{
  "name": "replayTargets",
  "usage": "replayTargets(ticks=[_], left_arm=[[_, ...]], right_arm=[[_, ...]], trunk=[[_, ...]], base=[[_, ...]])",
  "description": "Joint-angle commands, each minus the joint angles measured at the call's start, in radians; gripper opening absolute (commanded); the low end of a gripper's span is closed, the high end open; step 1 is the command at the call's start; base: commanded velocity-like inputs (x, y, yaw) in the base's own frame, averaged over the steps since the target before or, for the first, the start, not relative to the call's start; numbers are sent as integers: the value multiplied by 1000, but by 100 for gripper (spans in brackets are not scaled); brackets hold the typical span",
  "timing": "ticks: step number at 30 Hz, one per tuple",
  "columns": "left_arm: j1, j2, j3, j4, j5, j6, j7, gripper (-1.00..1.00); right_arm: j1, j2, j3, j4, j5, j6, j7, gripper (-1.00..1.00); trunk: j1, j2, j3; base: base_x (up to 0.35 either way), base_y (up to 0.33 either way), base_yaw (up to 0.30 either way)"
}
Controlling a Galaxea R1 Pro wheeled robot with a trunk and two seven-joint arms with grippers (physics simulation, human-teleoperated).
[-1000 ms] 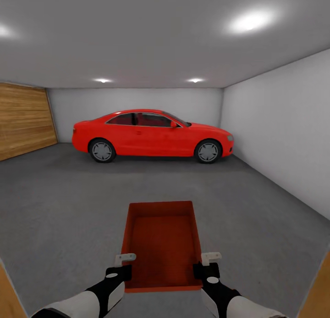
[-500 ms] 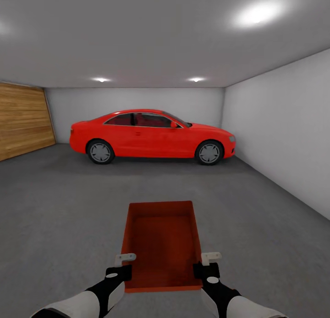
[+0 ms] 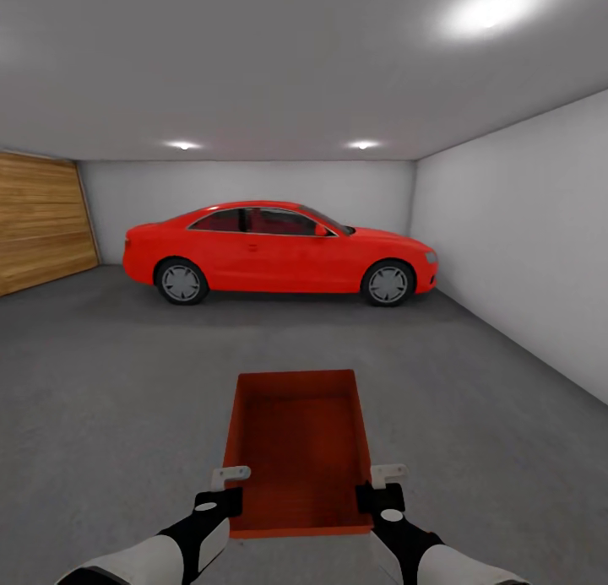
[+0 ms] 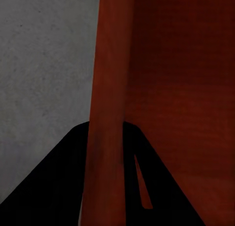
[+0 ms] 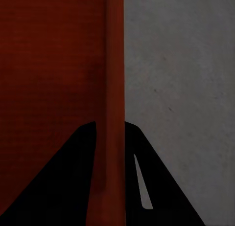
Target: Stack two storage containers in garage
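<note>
In the head view, an orange-red bin point(image 3: 297, 450) is carried low in front of the robot, above the grey concrete floor point(image 3: 110, 382) of the garage, with its open top facing the camera and nothing inside it. The left tool point(image 3: 230, 477) is clamped on the bin's left wall near the near corner, and the right tool point(image 3: 387, 473) is clamped on the right wall at the matching spot, so the bin hangs between the two arms. Beyond the bin, well apart from it, a red car point(image 3: 279, 251) stands side-on against the back wall, its nose toward the white wall point(image 3: 523, 247) on the right. To the left of the car is a wooden panel door point(image 3: 42, 230). Ceiling lights point(image 3: 494, 7) glow above. In the left wrist view, the left tool's dark fingers point(image 4: 58, 187) sit either side of the bin's thin wall point(image 4: 110, 89), closed narrowly on it; the bin's bare inner face lies on one side of that wall and the floor point(image 4: 44, 64) on the other. In the right wrist view, the right tool's fingers point(image 5: 63, 182) pinch the bin's other wall point(image 5: 113, 79) in the same narrow grip, with the bin's empty inside to one side of the wall and grey floor point(image 5: 181, 79) to the other.
</note>
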Motion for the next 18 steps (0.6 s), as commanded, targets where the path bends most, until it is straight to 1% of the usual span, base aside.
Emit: replayTargets(ticks=[1,18], left_arm=[[-1,9,30,-2,-3,-54,7,-100],[-1,9,30,-2,-3,-54,7,-100]], right_arm=[[-1,1,-66,2,-43,1,10,-100],[-1,0,-66,2,-43,0,10,-100]], trunk=[[1,-1,-1],[1,-1,-1]], base=[[321,0,0],[321,0,0]])
